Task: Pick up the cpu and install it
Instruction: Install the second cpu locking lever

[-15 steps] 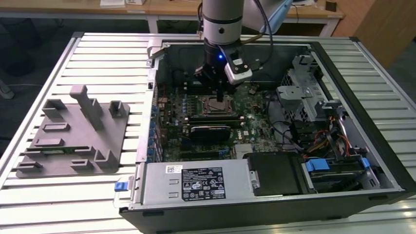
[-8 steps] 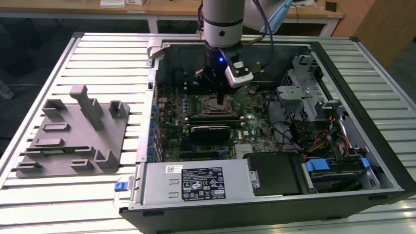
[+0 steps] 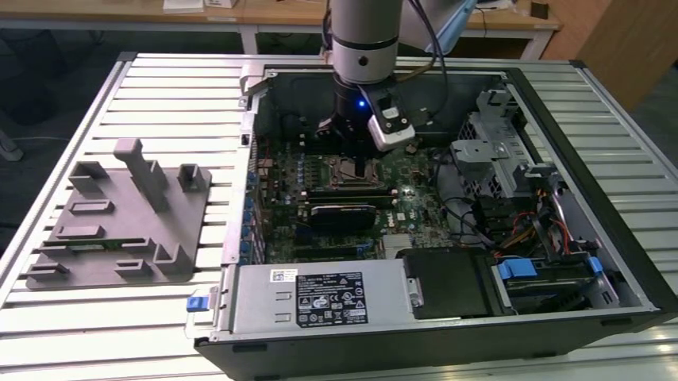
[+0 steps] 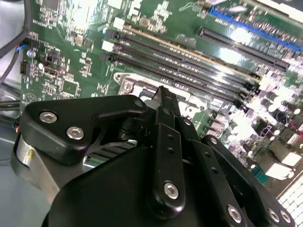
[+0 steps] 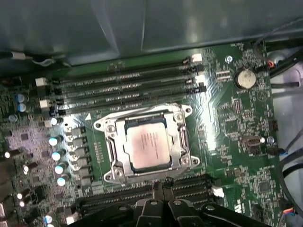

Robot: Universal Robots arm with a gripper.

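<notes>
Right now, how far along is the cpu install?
Placing looks done: the square silver-topped cpu lies flat within the metal-framed socket on the green motherboard. In hand: nothing seen; the black gripper sits beside the socket, jaws apparently together. Whether the socket is latched, I cannot tell.

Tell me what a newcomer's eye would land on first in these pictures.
First, the open computer case on the slatted metal table, with the robot arm reaching down into it over the green motherboard. In the first wrist view, the shiny cpu lies inside its socket frame, just beyond the gripper. On the exterior view's left, a grey plastic tray sits beside the case.
</notes>
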